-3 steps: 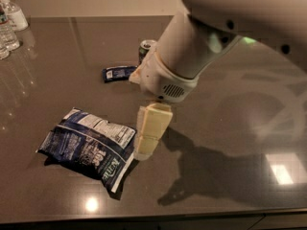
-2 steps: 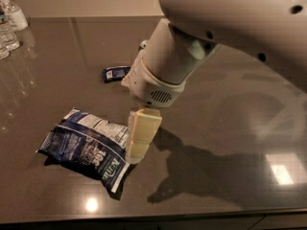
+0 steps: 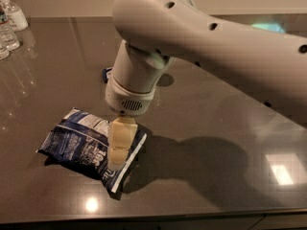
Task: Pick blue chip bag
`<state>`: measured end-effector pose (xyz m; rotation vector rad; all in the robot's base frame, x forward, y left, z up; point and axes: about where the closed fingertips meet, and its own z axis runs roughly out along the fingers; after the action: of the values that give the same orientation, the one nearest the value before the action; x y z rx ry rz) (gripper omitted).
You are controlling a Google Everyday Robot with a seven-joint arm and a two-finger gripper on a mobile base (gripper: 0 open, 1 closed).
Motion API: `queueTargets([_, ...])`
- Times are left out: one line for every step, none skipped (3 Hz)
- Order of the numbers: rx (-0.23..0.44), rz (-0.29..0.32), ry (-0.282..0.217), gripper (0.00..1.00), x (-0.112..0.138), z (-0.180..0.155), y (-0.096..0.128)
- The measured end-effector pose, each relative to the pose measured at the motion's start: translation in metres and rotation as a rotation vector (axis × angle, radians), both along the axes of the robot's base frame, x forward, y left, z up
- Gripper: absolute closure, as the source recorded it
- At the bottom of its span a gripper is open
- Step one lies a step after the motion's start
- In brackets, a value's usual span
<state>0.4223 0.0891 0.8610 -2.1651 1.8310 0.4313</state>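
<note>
Navy-blue and crinkly, the blue chip bag (image 3: 76,145) lies flat on the table (image 3: 216,190), in the left half of the camera view and towards the near edge. Its white nutrition panel faces up at the far corner, white lettering runs across the middle, and a white strip lines its right edge down to the near corner. The bag sits at a slant, with its long side running from upper left to lower right.

The cream-coloured tool (image 3: 117,161) points down at a tilt over the right-hand part of the bag, just inside the white edge strip. Its tip is at the bag's surface or just above it; which of the two cannot be told. From this side the tool shows as one pale block, so I cannot tell whether it is open or closed. Above it, the round white wrist and the thick white arm (image 3: 206,37) fill the upper right of the view, casting a broad shadow on the table to the right of the bag.

Behind the wrist, a small blue item (image 3: 106,74) peeks out on the table, mostly hidden. Clear plastic bottles (image 3: 10,18) stand at the far left corner, well apart from the bag. The dark glossy tabletop reflects two bright ceiling lights.
</note>
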Motion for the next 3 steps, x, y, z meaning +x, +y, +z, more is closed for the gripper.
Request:
queueTargets([-0.017, 0.010, 0.028, 0.00, -0.002, -0.008, 0.008])
queueTargets([-0.023, 0.028, 0.074, 0.00, -0.011, -0.012, 0.017])
queueTargets([-0.033, 0.026, 0.096, 0.16, -0.014, -0.014, 0.022])
